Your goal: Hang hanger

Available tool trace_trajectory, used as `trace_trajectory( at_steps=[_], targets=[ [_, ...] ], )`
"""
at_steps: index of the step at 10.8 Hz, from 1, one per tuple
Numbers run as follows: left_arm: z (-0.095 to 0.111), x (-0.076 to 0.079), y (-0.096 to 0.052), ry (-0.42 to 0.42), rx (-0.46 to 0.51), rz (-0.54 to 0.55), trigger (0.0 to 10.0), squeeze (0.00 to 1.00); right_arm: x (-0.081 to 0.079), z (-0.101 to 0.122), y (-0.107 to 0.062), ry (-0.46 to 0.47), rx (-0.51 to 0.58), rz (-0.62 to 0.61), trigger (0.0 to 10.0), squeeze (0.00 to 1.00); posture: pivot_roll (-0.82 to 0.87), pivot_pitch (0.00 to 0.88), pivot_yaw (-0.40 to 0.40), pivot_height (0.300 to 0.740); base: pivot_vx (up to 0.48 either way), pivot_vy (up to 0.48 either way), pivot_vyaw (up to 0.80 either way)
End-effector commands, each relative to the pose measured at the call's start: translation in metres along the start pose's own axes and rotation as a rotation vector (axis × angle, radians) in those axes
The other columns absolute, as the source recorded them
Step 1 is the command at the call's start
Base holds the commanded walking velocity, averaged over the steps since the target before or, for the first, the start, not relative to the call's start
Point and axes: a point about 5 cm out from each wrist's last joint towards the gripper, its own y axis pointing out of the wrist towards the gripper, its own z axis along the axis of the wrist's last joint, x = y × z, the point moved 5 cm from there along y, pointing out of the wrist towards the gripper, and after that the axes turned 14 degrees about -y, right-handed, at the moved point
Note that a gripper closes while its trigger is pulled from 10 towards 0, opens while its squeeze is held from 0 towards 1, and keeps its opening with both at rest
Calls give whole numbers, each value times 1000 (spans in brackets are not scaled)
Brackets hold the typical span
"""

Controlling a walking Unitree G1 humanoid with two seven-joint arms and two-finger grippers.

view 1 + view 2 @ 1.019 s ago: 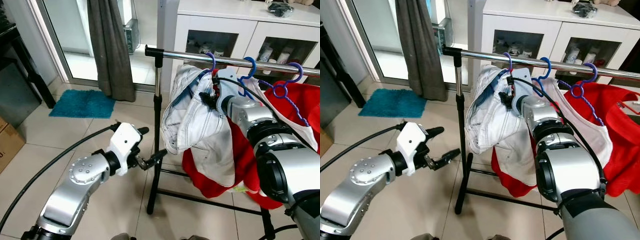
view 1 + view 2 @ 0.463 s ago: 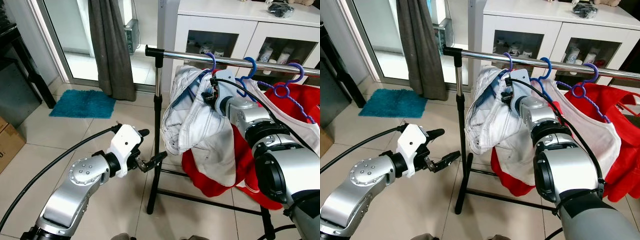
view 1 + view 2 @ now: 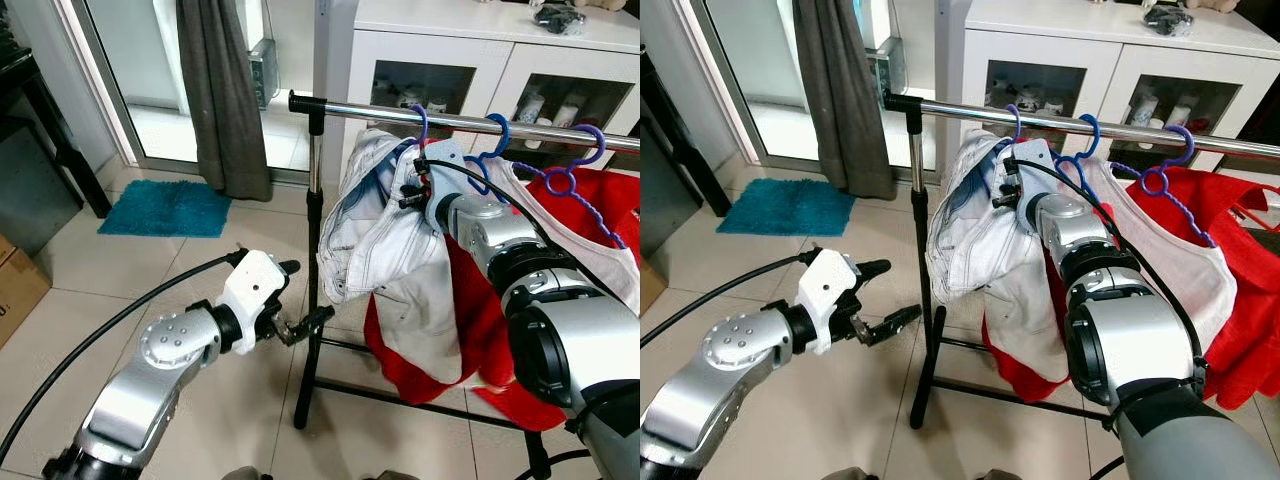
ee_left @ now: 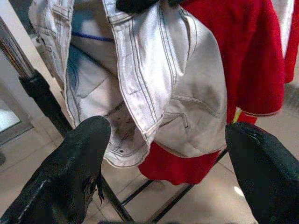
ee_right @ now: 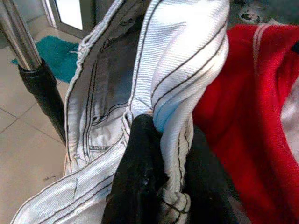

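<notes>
White denim garment (image 4: pixel 154 84), folded, hanging beside a chrome rack pole (image 4: pixel 28 74). Red garment (image 4: pixel 243 51) at its 3 o'clock. Left gripper (image 4: pixel 170 154): two black fingers (image 4: pixel 77 158) spread wide, below the denim.

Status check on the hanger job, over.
Right gripper shut on white jacket, hanger hooked on rail. Left gripper open, low by the stand post.

I count three blue hangers (image 3: pixel 422 122) (image 3: pixel 497 135) (image 3: pixel 575 165) on one rail (image 3: pixel 380 112). One white denim garment (image 3: pixel 385 235), two red ones (image 3: pixel 590 200). One teal mat (image 3: pixel 165 207), one curtain (image 3: pixel 220 95), one white cabinet (image 3: pixel 480 45). Two grippers: left (image 3: pixel 305 322), right (image 5: pixel 161 182).
</notes>
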Motion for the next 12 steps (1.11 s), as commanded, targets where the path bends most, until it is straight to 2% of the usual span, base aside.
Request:
trace_trajectory(
  at_steps=[1, 2, 3, 5, 7, 8, 10, 12],
  targets=[
    [3, -3, 0, 21, 6, 6, 10000, 0, 1, 4, 0, -1, 17, 7, 0, 0, -22, 0, 17, 740, 0, 0, 0],
    [4, -6, 1, 23, 10, 21, 10000, 0, 3, 8, -1, 5, 35, 2, 0, 0, -20, 0, 21, 740, 0, 0, 0],
    [9, -19, 3, 5, 39, 102, 10000, 0, 11, 21, -4, 19, 102, -14, 0, 0, -19, 0, 31, 740, 0, 0, 0],
    [9, -29, 5, -10, 41, 159, 10000, 0, 21, 29, -8, 30, 168, -41, 0, 0, -23, 0, 43, 740, 0, 0, 0],
    [12, -30, 7, -26, 66, 181, 10000, 0, 31, 33, -16, 53, 247, -66, 0, 0, -31, 0, 44, 740, 0, 0, 0],
    [12, -31, 9, -34, 78, 194, 10000, 0, 31, 34, -19, 58, 281, -74, 0, 0, -31, 0, 44, 740, 0, 0, 0],
    [13, -31, 12, -37, 89, 208, 10000, 0, 22, 40, -30, 34, 382, -77, 0, 0, -39, 0, 45, 740, 0, 0, 0],
    [16, -29, 13, -47, 110, 216, 10000, 0, 12, 40, -45, 62, 443, -73, 0, 0, -39, 0, 32, 740, 0, 0, 0]
  ],
)
